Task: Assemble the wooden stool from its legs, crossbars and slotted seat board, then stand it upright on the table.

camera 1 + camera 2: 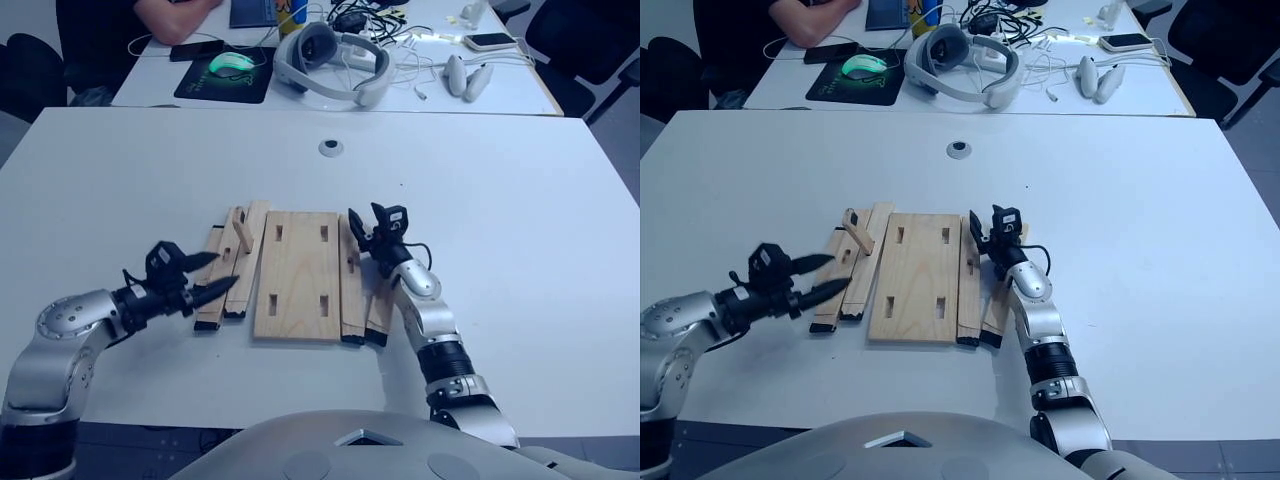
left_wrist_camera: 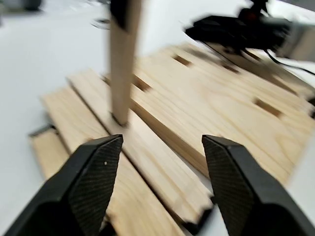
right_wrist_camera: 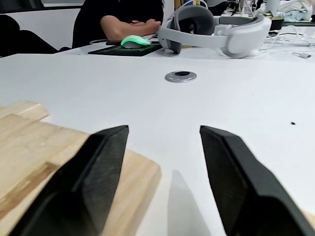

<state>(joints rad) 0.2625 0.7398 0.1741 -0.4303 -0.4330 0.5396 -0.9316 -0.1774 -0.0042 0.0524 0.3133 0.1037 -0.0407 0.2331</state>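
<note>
The slotted seat board (image 1: 295, 275) lies flat in the middle of the white table (image 1: 520, 230). Several wooden slats (image 1: 232, 272) lie side by side along its left edge, and a short piece (image 1: 241, 230) stands tilted on them. More slats (image 1: 353, 290) lie along the board's right edge. My left gripper (image 1: 213, 279) is open at the near left ends of the left slats, holding nothing; the left wrist view shows the tilted piece (image 2: 122, 64) just beyond its open fingers (image 2: 93, 182). My right gripper (image 1: 368, 221) is open over the far end of the right slats (image 3: 29, 137).
A cable grommet (image 1: 330, 148) is set in the table behind the parts. On the desk beyond lie a white headset (image 1: 330, 60), a green-lit mouse (image 1: 232, 63) on a dark pad, two controllers (image 1: 467, 75) and cables. Bare table lies to both sides.
</note>
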